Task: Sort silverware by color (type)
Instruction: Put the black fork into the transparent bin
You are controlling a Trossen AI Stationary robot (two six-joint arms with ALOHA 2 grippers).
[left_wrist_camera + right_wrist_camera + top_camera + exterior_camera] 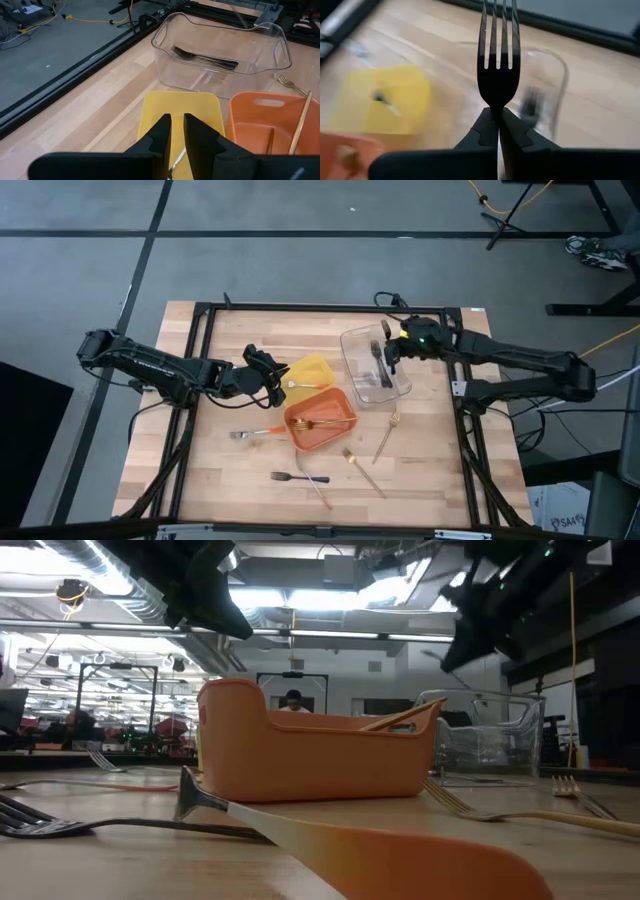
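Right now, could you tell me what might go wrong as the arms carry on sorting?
The right pincer pinches the black fork only at its neck above the clear tray, so it could swivel or slip. The left pincer hovers over the yellow tray and might nudge it on descending.

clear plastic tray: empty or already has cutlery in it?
Not empty. The clear plastic tray holds dark forks lying on its floor; how many, cannot tell.
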